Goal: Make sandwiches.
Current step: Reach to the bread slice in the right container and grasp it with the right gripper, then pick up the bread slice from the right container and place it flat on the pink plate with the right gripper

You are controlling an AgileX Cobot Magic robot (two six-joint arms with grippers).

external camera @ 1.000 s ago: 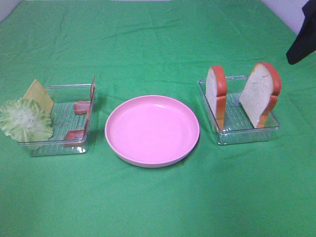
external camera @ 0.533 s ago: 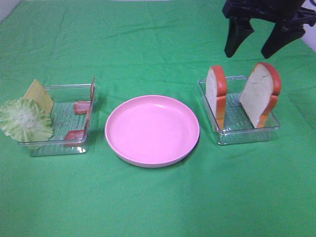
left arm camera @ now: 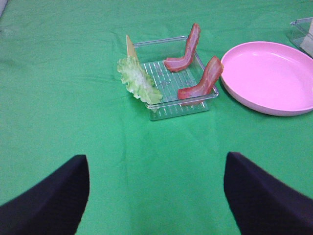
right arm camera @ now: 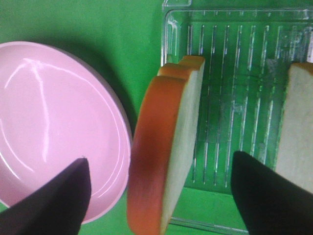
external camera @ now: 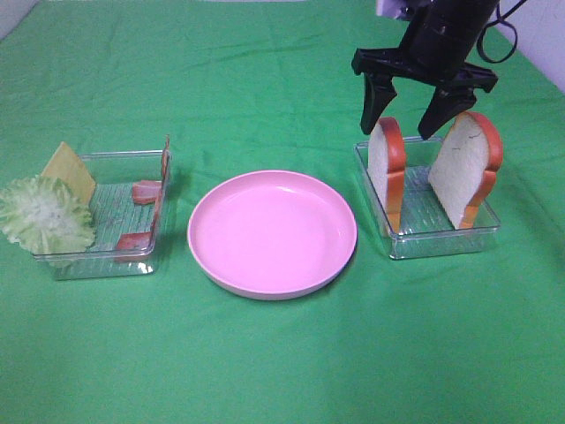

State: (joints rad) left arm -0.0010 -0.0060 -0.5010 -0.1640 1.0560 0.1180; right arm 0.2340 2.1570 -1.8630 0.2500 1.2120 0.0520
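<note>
The high camera is showing the right gripper (external camera: pixel 399 131) hanging over the bread tray (external camera: pixel 441 240). Its dark fingers are spread wide and gripping nothing, and they are straddling the top of the inner bread slice (external camera: pixel 386 172). Whether they are touching it cannot be told from there. The right wrist camera is looking straight down on that slice's orange-red crust, with a clear gap on both sides. It is catching only the edge of the outer bread slice (external camera: pixel 463 172), which the high view is showing leaning tilted in the same tray.

The left gripper (left arm camera: pixel 156 200) is appearing only in its own wrist view. It is wide open and empty, hovering over bare cloth well short of the filling tray (left arm camera: pixel 176 110). That view is showing the two bacon strips (left arm camera: pixel 203 81) curling up against the tray wall nearest the pink plate (external camera: pixel 272 231). It is seeing the cheese square (external camera: pixel 69 170) nearly edge-on behind the lettuce (external camera: pixel 42 214). The plate is sitting between the two trays with nothing stacked on it.

A creased green cloth (external camera: pixel 265 79) is covering the table, and a strip of pale wall (external camera: pixel 546 49) is showing at one far corner.
</note>
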